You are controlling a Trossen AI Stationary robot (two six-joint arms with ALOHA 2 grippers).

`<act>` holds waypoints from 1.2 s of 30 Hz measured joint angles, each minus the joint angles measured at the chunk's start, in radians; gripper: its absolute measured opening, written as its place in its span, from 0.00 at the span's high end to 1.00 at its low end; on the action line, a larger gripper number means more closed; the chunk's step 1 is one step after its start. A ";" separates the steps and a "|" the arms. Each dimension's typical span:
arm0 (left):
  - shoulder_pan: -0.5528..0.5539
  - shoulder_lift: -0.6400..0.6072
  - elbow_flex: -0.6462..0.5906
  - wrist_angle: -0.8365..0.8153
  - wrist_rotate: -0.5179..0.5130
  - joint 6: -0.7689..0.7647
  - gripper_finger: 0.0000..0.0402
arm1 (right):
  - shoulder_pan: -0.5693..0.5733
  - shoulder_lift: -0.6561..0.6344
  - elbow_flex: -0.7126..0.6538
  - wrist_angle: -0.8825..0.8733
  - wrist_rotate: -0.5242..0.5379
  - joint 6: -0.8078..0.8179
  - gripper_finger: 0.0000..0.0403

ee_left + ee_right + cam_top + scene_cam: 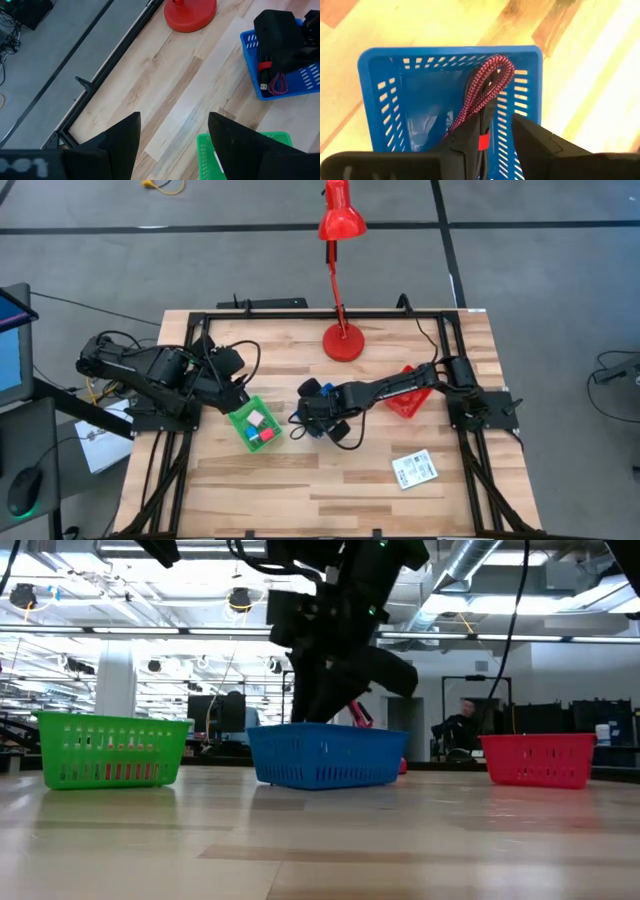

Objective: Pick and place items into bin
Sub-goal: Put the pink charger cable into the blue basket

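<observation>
My right gripper (498, 146) hangs over the blue bin (318, 412), part open around the dark red looped cord (489, 79). The cord's loop reaches out over the bin's inside. My left gripper (172, 145) is open above the table beside the green bin (256, 426). That bin holds a pink cube, a blue cube and a red cube (266, 434). The white printed packet (413, 469) lies flat on the table toward the near right. The pen-like stick is out of view. My right gripper has the cord between its two parted fingers at the black bundled part with a red band (481, 142), next to the braided loop. The fingers point down from above. The cord is still inside the blue bin.
A red bin (408, 402) sits under the right arm. The tall red lamp stands on its round base (343, 343) at the far middle of the table. A black frame runs along the table's edges. A person (463, 722) sits in the room beyond.
</observation>
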 joint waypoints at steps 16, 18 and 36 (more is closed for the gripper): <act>0.000 0.000 0.000 0.000 0.000 0.000 0.44 | 0.000 0.000 0.020 0.011 -0.110 0.026 0.73; 0.000 0.000 0.000 0.000 0.001 0.000 0.44 | 0.000 0.000 0.020 0.022 -0.113 0.048 0.73; 0.000 0.000 0.000 0.000 0.001 -0.001 0.44 | -0.047 0.000 0.007 0.103 -0.221 0.121 0.73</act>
